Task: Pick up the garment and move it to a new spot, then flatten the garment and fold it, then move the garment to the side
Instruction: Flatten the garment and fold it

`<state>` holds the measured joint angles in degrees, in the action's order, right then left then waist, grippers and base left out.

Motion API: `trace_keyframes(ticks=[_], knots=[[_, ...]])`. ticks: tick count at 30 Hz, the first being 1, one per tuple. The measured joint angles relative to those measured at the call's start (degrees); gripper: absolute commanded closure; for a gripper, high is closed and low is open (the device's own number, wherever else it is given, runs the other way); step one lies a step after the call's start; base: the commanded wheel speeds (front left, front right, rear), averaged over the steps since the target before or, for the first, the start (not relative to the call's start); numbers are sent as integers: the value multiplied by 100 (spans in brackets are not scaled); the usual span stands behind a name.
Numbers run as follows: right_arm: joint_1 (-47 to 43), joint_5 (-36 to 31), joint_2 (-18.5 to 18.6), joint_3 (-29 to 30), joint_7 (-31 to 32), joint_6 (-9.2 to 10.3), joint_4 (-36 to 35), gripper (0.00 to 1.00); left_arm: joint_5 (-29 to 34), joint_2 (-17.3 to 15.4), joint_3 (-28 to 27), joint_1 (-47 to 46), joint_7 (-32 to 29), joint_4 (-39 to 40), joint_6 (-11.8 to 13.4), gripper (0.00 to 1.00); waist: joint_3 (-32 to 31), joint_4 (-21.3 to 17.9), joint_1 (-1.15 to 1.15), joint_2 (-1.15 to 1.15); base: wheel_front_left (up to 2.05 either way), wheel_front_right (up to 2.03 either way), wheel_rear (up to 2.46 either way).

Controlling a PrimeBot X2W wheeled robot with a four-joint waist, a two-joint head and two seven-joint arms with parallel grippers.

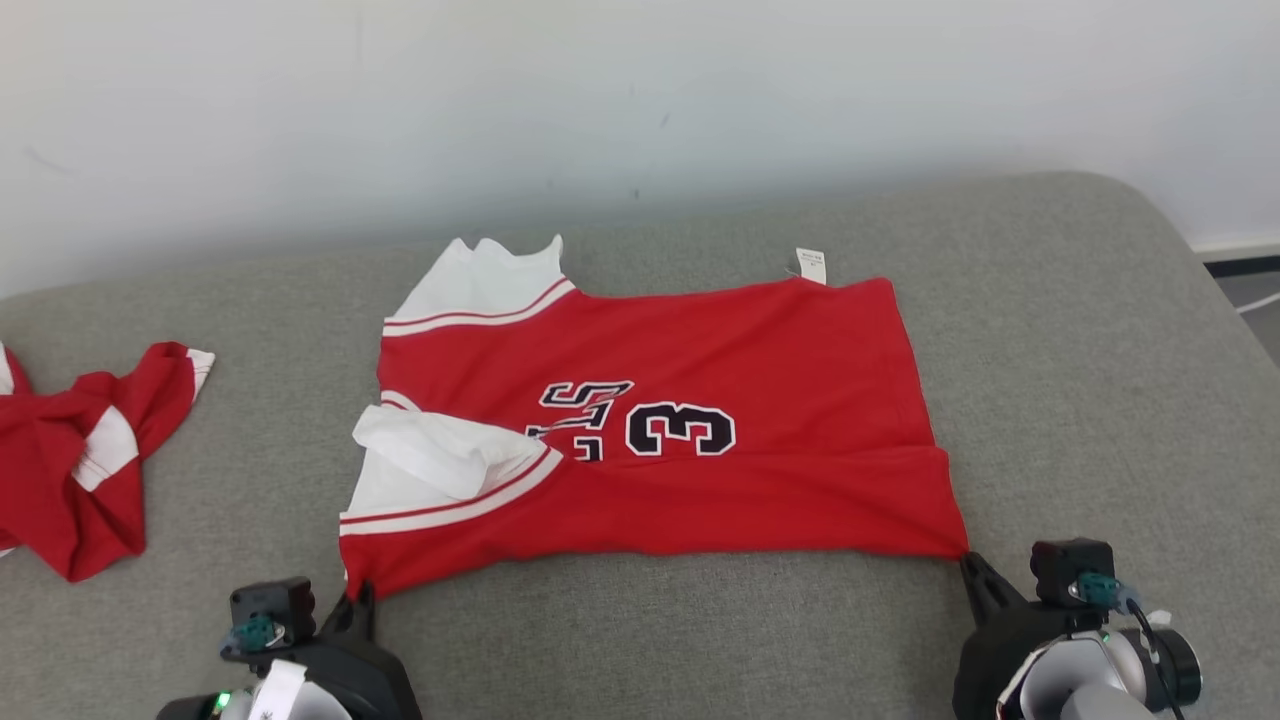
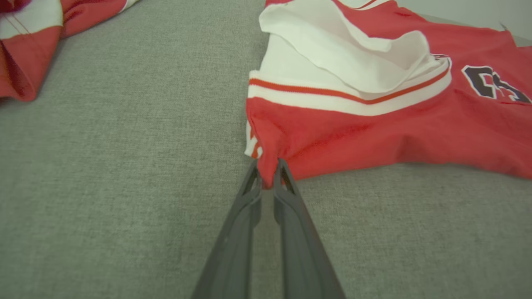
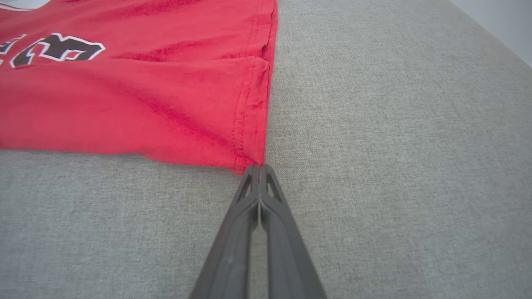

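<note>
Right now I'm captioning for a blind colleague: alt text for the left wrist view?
The left gripper pinches the near corner of a red jersey with white sleeves, spread on a grey cushion. Another red-and-white garment lies crumpled at upper left.

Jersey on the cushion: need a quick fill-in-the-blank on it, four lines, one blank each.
The left gripper and right gripper each pinch a near corner of the ____ jersey.
Its sleeves are ____ with red stripes.
In the head view, a crumpled garment lies to the jersey's ____.
Both lie on a ____ cushion.

Missing words: red; white; left; grey.
</note>
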<state>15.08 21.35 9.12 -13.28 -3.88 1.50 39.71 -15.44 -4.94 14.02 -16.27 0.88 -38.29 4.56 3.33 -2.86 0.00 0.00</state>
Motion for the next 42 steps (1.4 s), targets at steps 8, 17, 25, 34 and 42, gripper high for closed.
trace_keyframes(ticks=[8,17,25,34,42], knots=[[-682,127,194,127,-15,1,-616,100,-134,-52,-64,677,-2,490,-57,100,-358,155,0,0,0,0,0],[-1671,219,374,234,145,111,-1553,100,-296,-132,-75,1490,-160,1224,-56,100,-679,258,-1,0,0,0,0],[-2449,280,499,397,424,313,-2548,100,-328,-223,-42,2155,-446,1933,-47,100,-813,259,-1,0,0,0,0],[-2851,327,545,492,903,412,-3379,9,-382,-276,-189,2738,-760,2601,97,42,-822,153,0,-1,0,0,0],[-2913,381,538,584,1123,463,-3616,0,-376,-235,-191,2757,-922,3015,145,0,-772,166,0,0,0,0,0]])
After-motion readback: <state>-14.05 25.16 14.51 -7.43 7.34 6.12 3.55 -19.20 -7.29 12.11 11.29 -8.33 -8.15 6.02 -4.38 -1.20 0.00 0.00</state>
